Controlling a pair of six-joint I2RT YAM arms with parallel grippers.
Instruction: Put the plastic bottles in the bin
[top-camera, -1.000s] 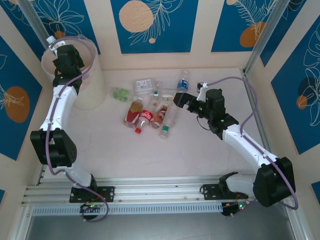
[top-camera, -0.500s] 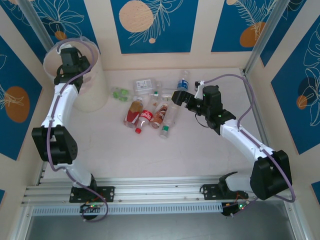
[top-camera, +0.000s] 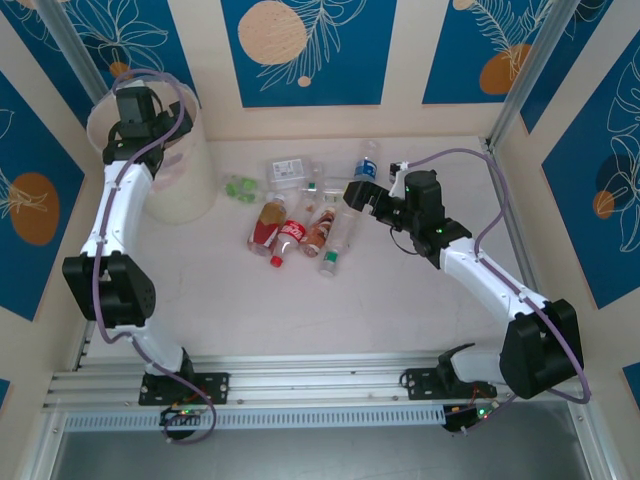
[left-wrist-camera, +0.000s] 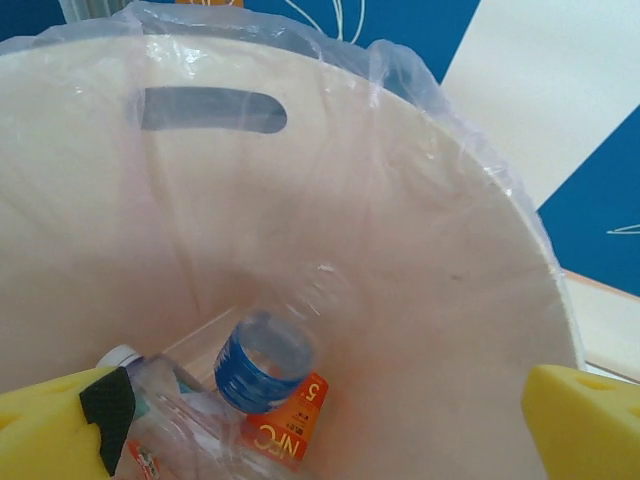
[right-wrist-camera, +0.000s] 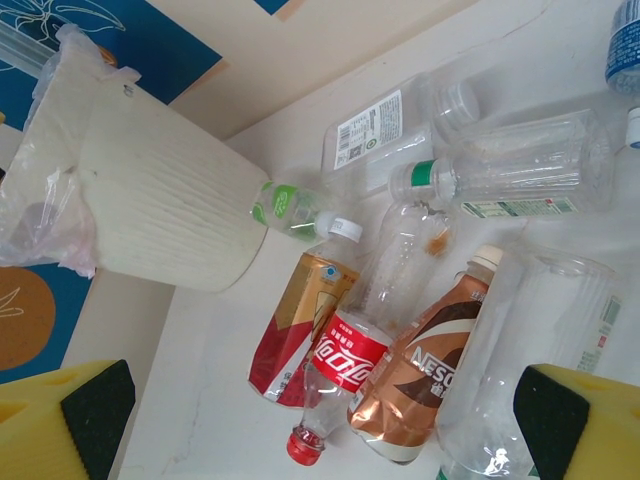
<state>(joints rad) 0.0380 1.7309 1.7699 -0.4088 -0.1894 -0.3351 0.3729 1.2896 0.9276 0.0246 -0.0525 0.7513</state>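
Bottles (top-camera: 290, 235) huddled, perhaps touching, near bin (top-camera: 185, 192).

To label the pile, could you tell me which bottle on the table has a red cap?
The Coca-Cola bottle, lying between the red-and-gold bottle and the brown Nescafe bottle; both neighbours have pale caps.

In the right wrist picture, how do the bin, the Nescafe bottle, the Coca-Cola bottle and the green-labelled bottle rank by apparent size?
1. bin
2. Nescafe bottle and Coca-Cola bottle: too alike to rank
3. green-labelled bottle, though it lies farther from the camera, so it may look smaller than it is
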